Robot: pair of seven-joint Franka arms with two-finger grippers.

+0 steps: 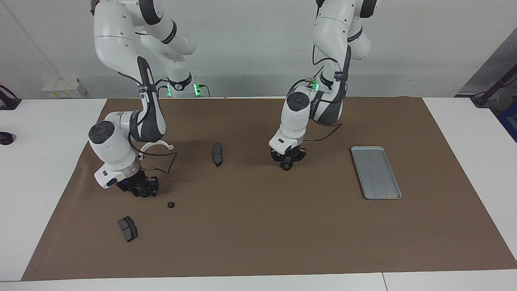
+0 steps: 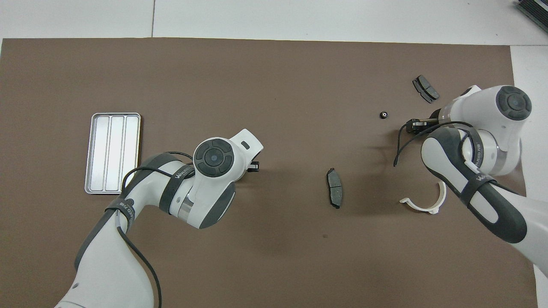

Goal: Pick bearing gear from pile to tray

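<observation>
Both grippers are down at the brown mat. My left gripper [image 1: 286,163] [image 2: 253,167] is near the mat's middle, its fingers drawn in on a small black bearing gear [image 1: 286,166] that rests on the mat. My right gripper [image 1: 144,191] [image 2: 414,125], at the right arm's end, is closing its fingers around another black gear [image 1: 144,194]. A third gear [image 1: 171,204] [image 2: 384,114] lies loose beside the right gripper. The silver grooved tray [image 1: 375,171] [image 2: 112,152] holds nothing and lies toward the left arm's end of the table.
One dark brake pad [image 1: 217,154] [image 2: 334,193] lies between the two grippers. Another brake pad [image 1: 128,228] [image 2: 425,88] lies farther from the robots than the right gripper. A white half-ring [image 1: 155,144] [image 2: 424,205] sits under the right forearm.
</observation>
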